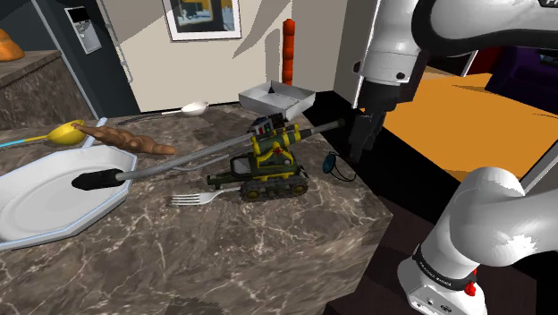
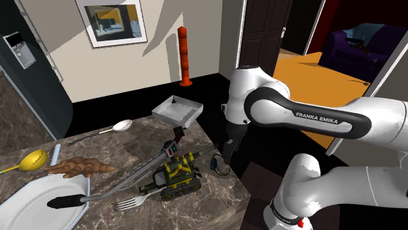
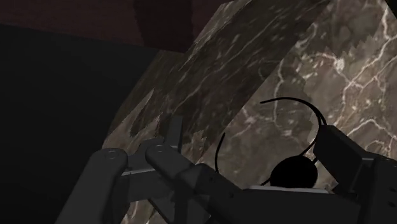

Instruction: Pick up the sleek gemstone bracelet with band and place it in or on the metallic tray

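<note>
**Bracelet at the surface's edge, fingers apart around it**

The bracelet (image 1: 332, 166) is a thin black loop carrying one round dark teal-blue stone; it lies on the dark marbled surface (image 1: 268, 259) close to its right edge in the shoulder view, just left of the gripper (image 1: 362, 154); in the wrist view the stone sits between the fingers (image 3: 356, 172), which stand apart and unclenched; whether either touches it I cannot tell.

The tray (image 1: 277, 97), drawn white-grey with low walls, stands farther back and to the shoulder view's left of the bracelet; a yellow-green toy tank (image 1: 264, 168) stands near the bracelet on its left; a long grey-handled utensil (image 1: 224, 152) runs slantwise over the tank, its far end lying between bracelet and tray, its black head resting on a white plate (image 1: 36, 215) at the near left; a fork (image 1: 192, 197) lies just before the tank; a brown lumpy thing (image 1: 125, 139) and a yellow spoon (image 1: 64, 134) lie beyond the plate; a white spoon (image 1: 192, 109) lies left of the tray.

Counted: one bracelet, one tray, one tank, one utensil, one plate, one fork, two spoons.
</note>
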{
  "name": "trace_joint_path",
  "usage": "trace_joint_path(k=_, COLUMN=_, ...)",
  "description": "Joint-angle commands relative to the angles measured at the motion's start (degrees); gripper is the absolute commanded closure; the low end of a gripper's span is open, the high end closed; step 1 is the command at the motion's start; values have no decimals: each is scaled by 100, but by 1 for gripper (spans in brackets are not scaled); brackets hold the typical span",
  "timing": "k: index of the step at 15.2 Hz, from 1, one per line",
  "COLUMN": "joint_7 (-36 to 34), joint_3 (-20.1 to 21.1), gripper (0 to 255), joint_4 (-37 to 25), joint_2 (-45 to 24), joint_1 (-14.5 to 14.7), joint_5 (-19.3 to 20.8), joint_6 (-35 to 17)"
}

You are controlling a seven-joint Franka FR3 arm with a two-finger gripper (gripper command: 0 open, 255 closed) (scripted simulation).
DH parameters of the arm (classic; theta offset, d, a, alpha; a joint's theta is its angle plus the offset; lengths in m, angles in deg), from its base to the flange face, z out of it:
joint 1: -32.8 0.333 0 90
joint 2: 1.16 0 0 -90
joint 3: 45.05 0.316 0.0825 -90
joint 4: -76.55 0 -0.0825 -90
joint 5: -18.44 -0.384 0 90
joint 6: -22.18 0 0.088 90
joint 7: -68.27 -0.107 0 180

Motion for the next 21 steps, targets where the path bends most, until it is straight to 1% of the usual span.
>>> trace_joint_path(k=1, joint_7=-241, joint_3=131, gripper=0, joint_4=50, joint_2=189, joint_1=115, joint_5=-436, joint_6=-211)
trace_joint_path(k=3, joint_7=-430, joint_3=250, gripper=0, joint_4=102, joint_2=329, joint_1=215, joint_5=-814, joint_6=-474)
trace_joint_path(k=4, joint_7=-479, joint_3=284, gripper=0, joint_4=114, joint_2=365, joint_1=240, joint_5=-914, joint_6=-548)
trace_joint_path(k=12, joint_7=-444, joint_3=527, gripper=0, joint_4=663, joint_2=397, joint_1=316, joint_5=-1131, joint_6=-1092)
trace_joint_path(k=19, joint_7=-443, joint_3=526, gripper=0, joint_4=663, joint_2=397, joint_1=316, joint_5=-1131, joint_6=-1091)
trace_joint_path(k=20, joint_7=-443, joint_3=526, gripper=255, joint_4=663, joint_2=397, joint_1=316, joint_5=-1131, joint_6=-1091)
trace_joint_path(k=21, joint_7=-443, joint_3=526, gripper=255, joint_4=663, joint_2=397, joint_1=316, joint_5=-1131, joint_6=-1091)
